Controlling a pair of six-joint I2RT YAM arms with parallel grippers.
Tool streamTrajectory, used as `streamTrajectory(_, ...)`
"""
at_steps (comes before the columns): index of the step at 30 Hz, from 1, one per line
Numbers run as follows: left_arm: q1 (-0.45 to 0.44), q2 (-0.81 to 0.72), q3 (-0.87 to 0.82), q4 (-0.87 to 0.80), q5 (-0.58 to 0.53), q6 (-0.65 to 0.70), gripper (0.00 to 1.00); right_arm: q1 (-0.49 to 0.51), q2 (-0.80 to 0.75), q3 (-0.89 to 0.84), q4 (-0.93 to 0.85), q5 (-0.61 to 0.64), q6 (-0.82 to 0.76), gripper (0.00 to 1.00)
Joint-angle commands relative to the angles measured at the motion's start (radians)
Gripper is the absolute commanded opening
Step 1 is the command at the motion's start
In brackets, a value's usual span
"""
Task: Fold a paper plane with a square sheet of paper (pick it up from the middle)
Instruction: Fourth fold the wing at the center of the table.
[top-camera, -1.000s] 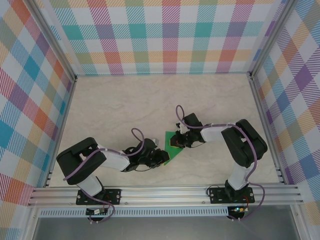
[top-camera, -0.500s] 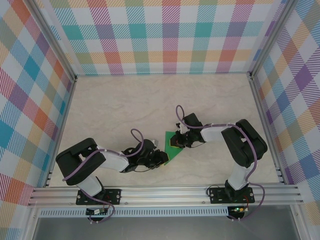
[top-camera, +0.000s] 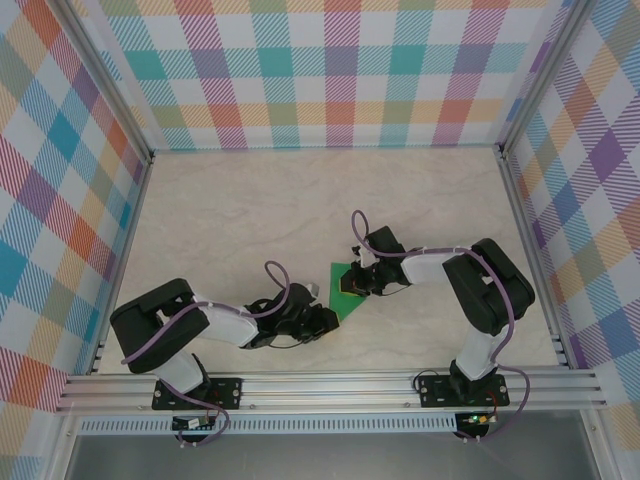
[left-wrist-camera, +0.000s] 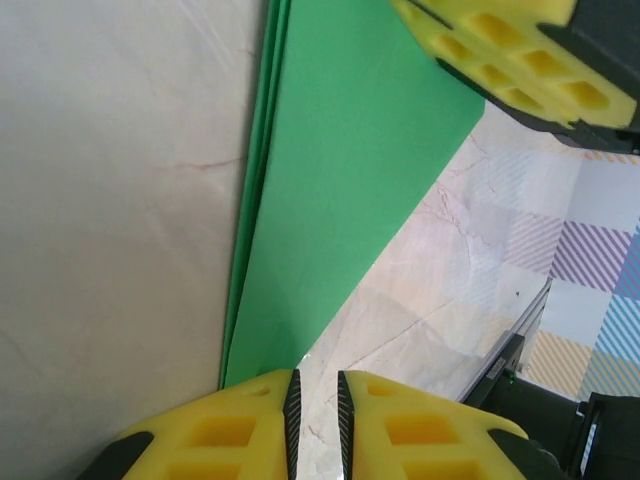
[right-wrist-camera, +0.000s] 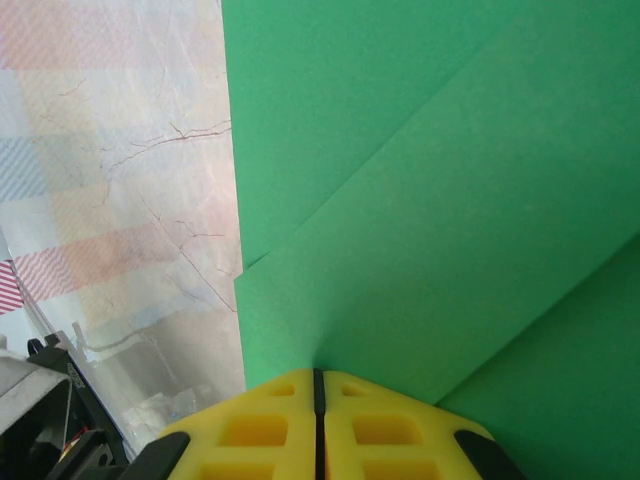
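Folded green paper (top-camera: 347, 303) lies mid-frame; right pincer (right-wrist-camera: 318, 375), closed, presses its edge; left pincer (left-wrist-camera: 315, 378), narrowly parted, at its corner.

Pale marble-look tabletop (top-camera: 250, 210), pastel plaid walls (top-camera: 330, 70) on three sides, aluminium rails (top-camera: 330, 385), seemingly even light

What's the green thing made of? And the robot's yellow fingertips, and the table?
The green sheet looks like thin matte paper: no shine, sharp folded layers. The yellow fingertips seem moulded foam or rubber, with square hollows. The table looks marble-patterned, faintly veined; stone or laminate, unclear.
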Motion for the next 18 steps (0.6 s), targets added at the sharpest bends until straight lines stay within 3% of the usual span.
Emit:
streamTrajectory(1, -0.039, 0.000, -0.046, -0.225, 0.078, -0.013, 0.20, 0.007, 0.059, -0.028, -0.087, 0.133, -0.029, 0.08)
streamTrajectory(10, -0.039, -0.115, -0.023, -0.317, 0.012, 0.022, 0.20, 0.008, 0.028, -0.019, -0.076, 0.079, -0.026, 0.10)
streamTrajectory(18, -0.006, -0.313, 0.141, -0.711, -0.198, 0.155, 0.25, 0.009, -0.116, 0.103, -0.245, 0.086, -0.082, 0.24)
